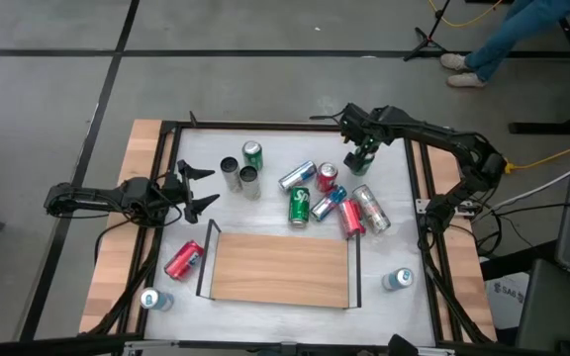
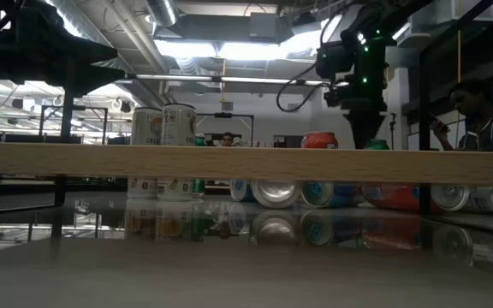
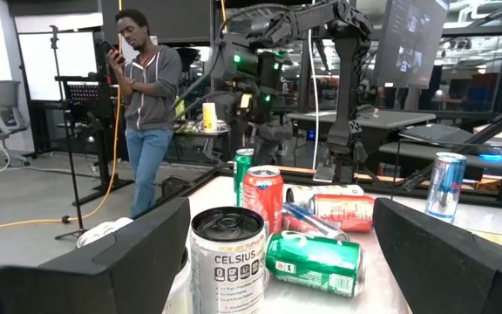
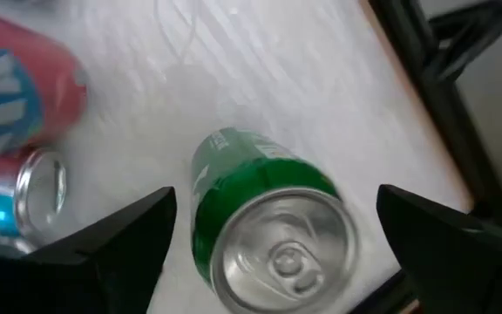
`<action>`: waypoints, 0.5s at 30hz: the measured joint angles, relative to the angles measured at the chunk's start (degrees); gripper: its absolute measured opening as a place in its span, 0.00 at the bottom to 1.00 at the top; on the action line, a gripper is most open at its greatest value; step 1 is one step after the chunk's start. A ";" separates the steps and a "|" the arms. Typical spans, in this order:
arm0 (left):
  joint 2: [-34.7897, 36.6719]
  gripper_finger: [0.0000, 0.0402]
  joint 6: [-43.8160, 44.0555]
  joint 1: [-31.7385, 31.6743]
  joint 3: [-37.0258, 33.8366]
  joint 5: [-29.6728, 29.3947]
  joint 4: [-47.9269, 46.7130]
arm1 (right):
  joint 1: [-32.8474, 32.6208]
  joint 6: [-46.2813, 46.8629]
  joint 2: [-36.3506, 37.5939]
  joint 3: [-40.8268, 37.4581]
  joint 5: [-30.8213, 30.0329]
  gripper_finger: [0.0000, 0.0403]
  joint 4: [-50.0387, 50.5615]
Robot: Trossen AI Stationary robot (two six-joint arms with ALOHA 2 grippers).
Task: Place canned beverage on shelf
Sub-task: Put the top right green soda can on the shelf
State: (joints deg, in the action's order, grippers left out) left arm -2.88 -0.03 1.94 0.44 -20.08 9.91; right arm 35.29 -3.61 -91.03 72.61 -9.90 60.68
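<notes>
Bare shelf beyond crowded cans

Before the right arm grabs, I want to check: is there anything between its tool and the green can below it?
Nothing visible. The right tool hangs open directly over the upright green can, a finger on each side. A red can lies nearby, off to one side of the gap.

**Green can under the right claw, shelf bare**

Green can upright, silver top, between the right claw's spread fingers, touching neither. Shelf: flat light-wood board, black rails at both short ends, lying level well away from that claw, nearer the table's front edge.
</notes>
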 joint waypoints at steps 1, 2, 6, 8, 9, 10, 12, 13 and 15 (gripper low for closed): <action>0.00 0.88 0.00 0.01 -0.02 0.00 0.00 | -0.02 -2.19 0.01 0.95 0.03 0.96 0.94; -0.02 0.88 0.00 0.02 -0.02 -0.02 0.00 | 0.00 -4.72 0.03 1.92 0.20 0.96 1.84; 0.00 0.88 0.00 0.02 -0.01 0.00 0.00 | -0.02 -15.12 0.08 5.24 0.45 0.96 6.83; -0.01 0.88 0.00 0.01 -0.01 -0.01 -0.01 | -0.02 -20.49 0.10 6.21 0.48 0.96 8.91; 0.00 0.88 0.00 0.01 -0.02 0.00 0.00 | -0.02 -23.03 0.10 6.52 0.61 0.96 9.90; -0.01 0.88 0.00 0.00 -0.01 0.00 0.00 | 0.00 -25.52 0.11 6.59 1.08 0.96 10.61; 0.00 0.88 0.00 0.00 0.00 0.00 0.00 | 0.00 -30.01 0.12 6.51 2.63 0.96 11.59; 0.00 0.88 0.00 0.00 0.01 -0.01 -0.01 | 0.00 -31.66 0.13 6.22 3.29 0.96 11.46; 0.00 0.88 0.00 0.01 -0.01 -0.01 -0.01 | -0.02 -33.04 0.12 5.56 3.37 0.96 11.18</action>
State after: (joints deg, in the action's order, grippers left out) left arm -2.87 -0.03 1.95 0.43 -20.09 9.90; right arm 35.27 -36.65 -90.91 78.16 -6.53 71.86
